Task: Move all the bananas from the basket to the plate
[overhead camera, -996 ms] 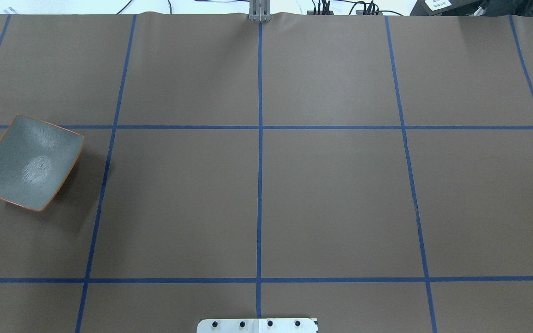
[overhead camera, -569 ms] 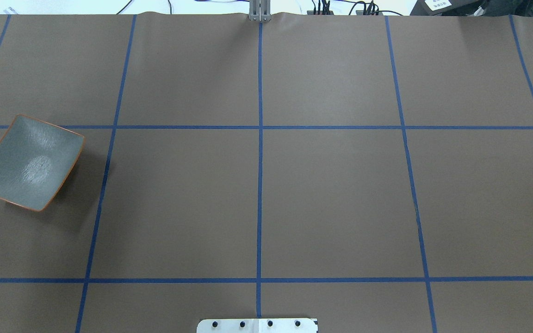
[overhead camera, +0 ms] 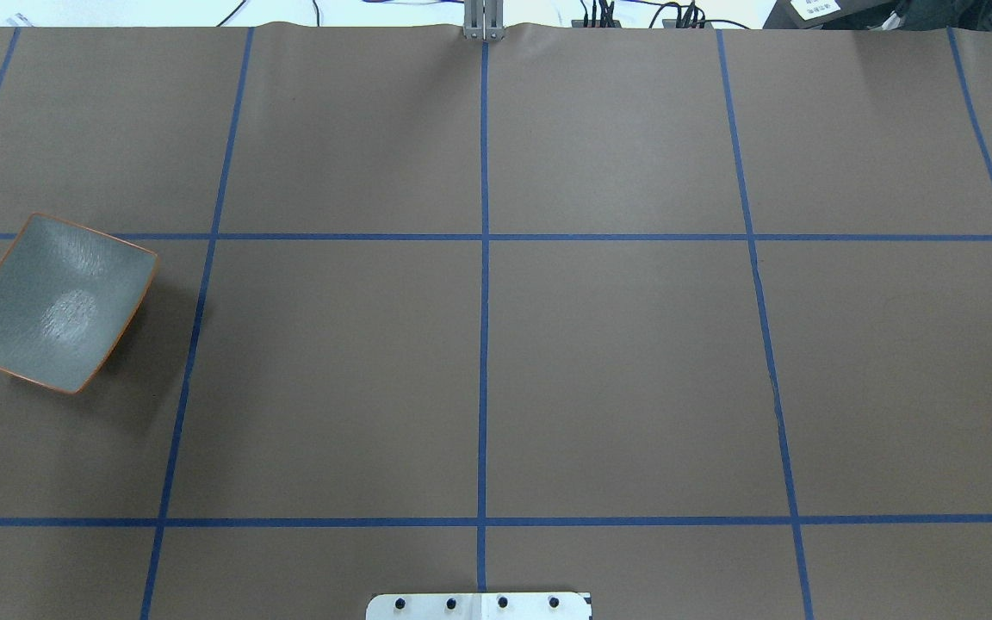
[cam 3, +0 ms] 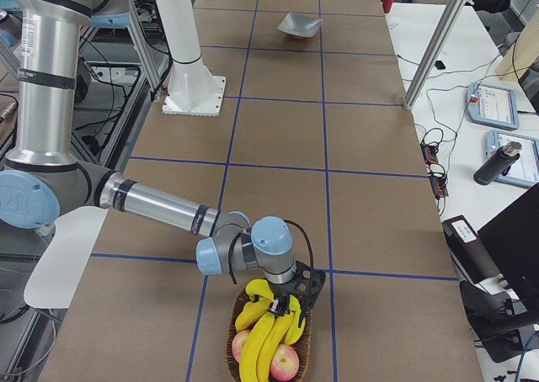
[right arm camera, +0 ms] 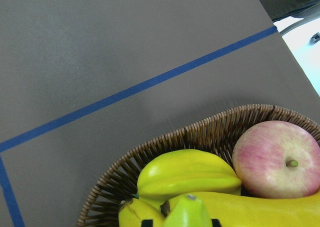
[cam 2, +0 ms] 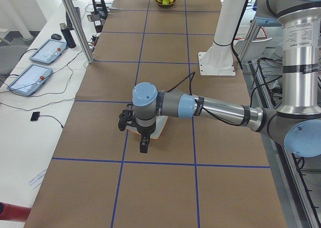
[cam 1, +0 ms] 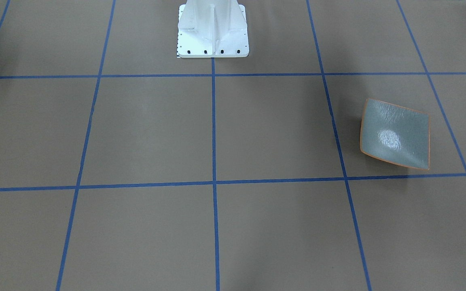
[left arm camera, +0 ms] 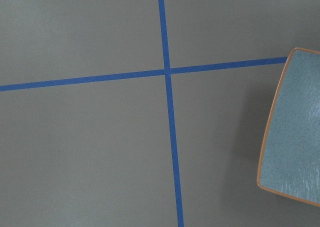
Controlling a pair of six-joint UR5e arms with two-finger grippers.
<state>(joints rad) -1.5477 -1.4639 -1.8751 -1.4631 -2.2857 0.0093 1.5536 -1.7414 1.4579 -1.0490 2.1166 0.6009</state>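
Note:
The grey-green plate (overhead camera: 52, 303) with an orange rim lies empty at the table's left; it also shows in the front-facing view (cam 1: 395, 134) and the left wrist view (left arm camera: 295, 132). Several yellow bananas (cam 3: 268, 340) lie in a wicker basket (cam 3: 237, 348) at the right end; they also show in the right wrist view (right arm camera: 260, 212). My right gripper (cam 3: 285, 302) is closed on a banana in the basket. My left gripper (cam 2: 143, 145) hovers by the plate, hiding most of it there. I cannot tell whether the left one is open or shut.
The basket also holds pink apples (right arm camera: 277, 159) and a yellow-green ribbed fruit (right arm camera: 187, 174). The white robot base (cam 1: 212, 30) stands at the table's middle edge. Blue tape lines grid the brown table. A side bench with tablets (cam 2: 37, 70) and metal posts (cam 2: 75, 22) runs along the far side.

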